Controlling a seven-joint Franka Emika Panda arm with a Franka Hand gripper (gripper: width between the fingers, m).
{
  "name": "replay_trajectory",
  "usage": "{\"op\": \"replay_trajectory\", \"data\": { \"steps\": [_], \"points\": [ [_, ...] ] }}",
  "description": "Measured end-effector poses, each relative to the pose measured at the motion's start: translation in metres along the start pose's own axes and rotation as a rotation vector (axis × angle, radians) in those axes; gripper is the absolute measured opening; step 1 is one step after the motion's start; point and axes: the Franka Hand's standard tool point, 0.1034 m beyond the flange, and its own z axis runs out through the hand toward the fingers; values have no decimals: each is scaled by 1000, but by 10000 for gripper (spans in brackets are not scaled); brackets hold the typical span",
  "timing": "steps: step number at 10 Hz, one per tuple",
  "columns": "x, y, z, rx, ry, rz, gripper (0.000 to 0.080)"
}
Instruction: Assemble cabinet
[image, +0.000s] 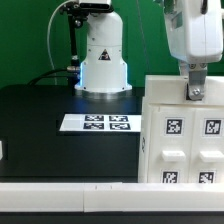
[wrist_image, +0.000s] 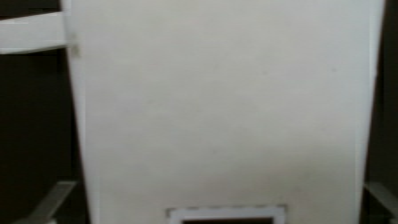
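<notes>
White plastic cabinet (image: 182, 132) at exterior view's right on black table (image: 50, 120), probably light, stiff, slick, best pinched at thin top wall; gripper (image: 196, 92) down on top edge, jaws closed on it.

Cabinet (image: 182, 135) under my gripper (image: 196, 92) was white, with black-and-white square tags. Marker board (image: 96, 123): white, same tag pattern. Table (image: 40, 130) was black, backdrop (image: 30, 40) green.
</notes>
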Motion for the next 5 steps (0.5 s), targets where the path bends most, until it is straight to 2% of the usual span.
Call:
{"op": "replay_trajectory", "data": {
  "steps": [1, 2, 4, 5],
  "points": [
    [0, 1, -2, -17, -3, -59, 696],
    [-2, 0, -9, -41, -16, -111, 767],
    [-8, 0, -28, -74, -44, -321, 793],
    [-11, 0, -31, -82, -53, -433, 798]
  ]
}}
